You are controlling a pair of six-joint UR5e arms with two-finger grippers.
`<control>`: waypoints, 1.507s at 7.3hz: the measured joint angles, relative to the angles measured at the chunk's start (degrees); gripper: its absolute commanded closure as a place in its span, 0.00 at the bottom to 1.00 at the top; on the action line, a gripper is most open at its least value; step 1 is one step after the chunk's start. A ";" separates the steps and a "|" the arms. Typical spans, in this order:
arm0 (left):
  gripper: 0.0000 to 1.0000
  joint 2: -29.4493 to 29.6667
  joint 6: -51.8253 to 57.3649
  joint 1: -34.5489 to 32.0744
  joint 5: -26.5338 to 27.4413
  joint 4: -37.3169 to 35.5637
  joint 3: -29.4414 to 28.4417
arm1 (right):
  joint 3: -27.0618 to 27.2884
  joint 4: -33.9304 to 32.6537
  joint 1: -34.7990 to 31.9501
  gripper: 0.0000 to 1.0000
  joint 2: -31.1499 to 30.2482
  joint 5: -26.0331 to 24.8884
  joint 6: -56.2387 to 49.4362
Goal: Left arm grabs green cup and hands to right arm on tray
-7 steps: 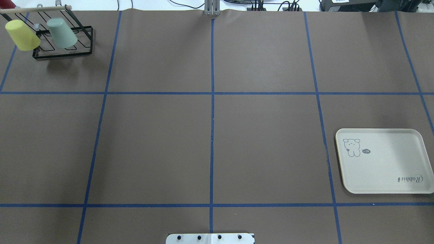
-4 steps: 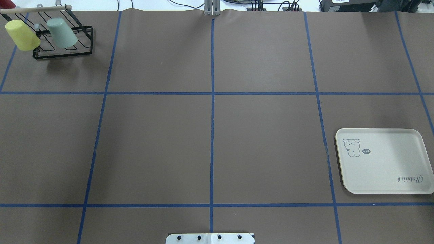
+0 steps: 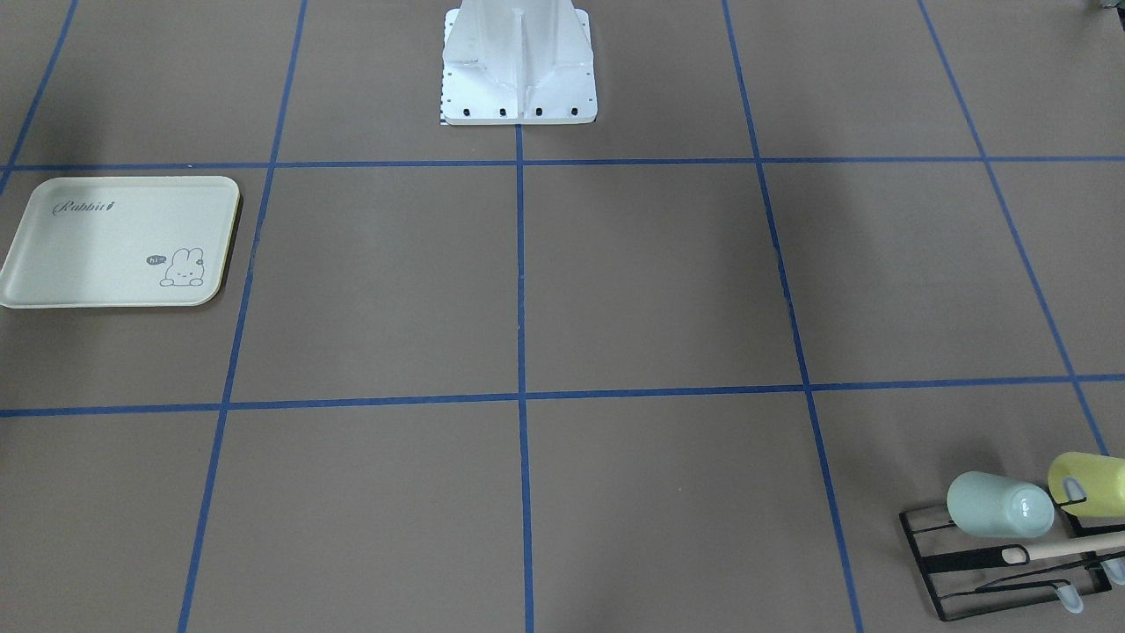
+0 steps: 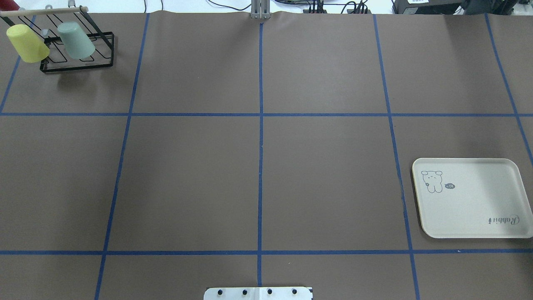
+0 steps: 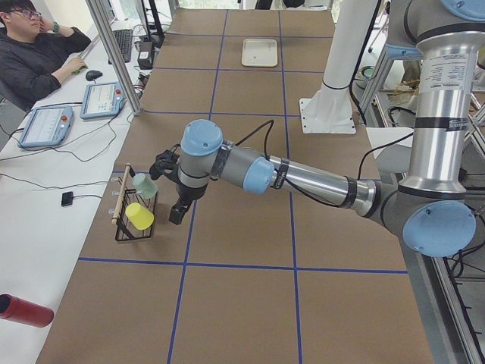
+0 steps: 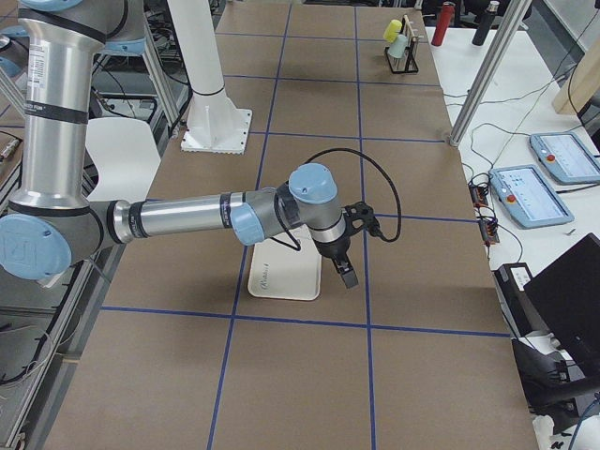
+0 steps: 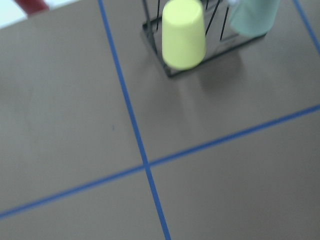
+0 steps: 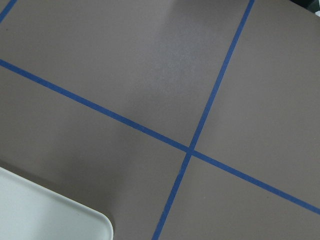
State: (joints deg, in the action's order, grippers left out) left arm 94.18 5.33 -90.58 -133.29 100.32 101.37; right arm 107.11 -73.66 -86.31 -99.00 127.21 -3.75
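The green cup [image 4: 76,40] hangs tilted on the black wire rack [image 4: 77,69] at the table's far left corner. It also shows in the front-facing view [image 3: 997,505] and at the top edge of the left wrist view [image 7: 252,17]. The left gripper [image 5: 176,215] shows only in the exterior left view, hovering just beside the rack; I cannot tell whether it is open or shut. The cream tray [image 4: 470,200] lies bare at the right. The right gripper [image 6: 347,275] shows only in the exterior right view, above the tray's [image 6: 281,277] edge; I cannot tell its state.
A yellow cup [image 4: 27,43] hangs on the rack to the left of the green one, and shows in the left wrist view [image 7: 183,34]. The robot's white base [image 3: 518,70] stands at the near middle edge. An operator [image 5: 30,53] sits beyond the table.
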 measured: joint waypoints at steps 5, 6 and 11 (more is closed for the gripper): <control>0.00 17.84 -7.94 6.68 0.13 4.29 -12.65 | -0.63 0.36 0.00 0.00 -0.50 0.23 2.03; 0.00 20.90 -8.45 8.45 0.37 5.07 -15.37 | -0.64 0.36 0.00 0.00 -0.64 0.25 2.01; 0.00 32.11 -8.93 13.97 0.86 5.84 -32.48 | -0.57 0.45 0.00 0.00 -0.84 0.32 2.08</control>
State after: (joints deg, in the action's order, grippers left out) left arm 126.29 -3.60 -76.60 -132.43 106.15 68.89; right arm 106.54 -73.22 -86.31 -99.84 127.53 -1.67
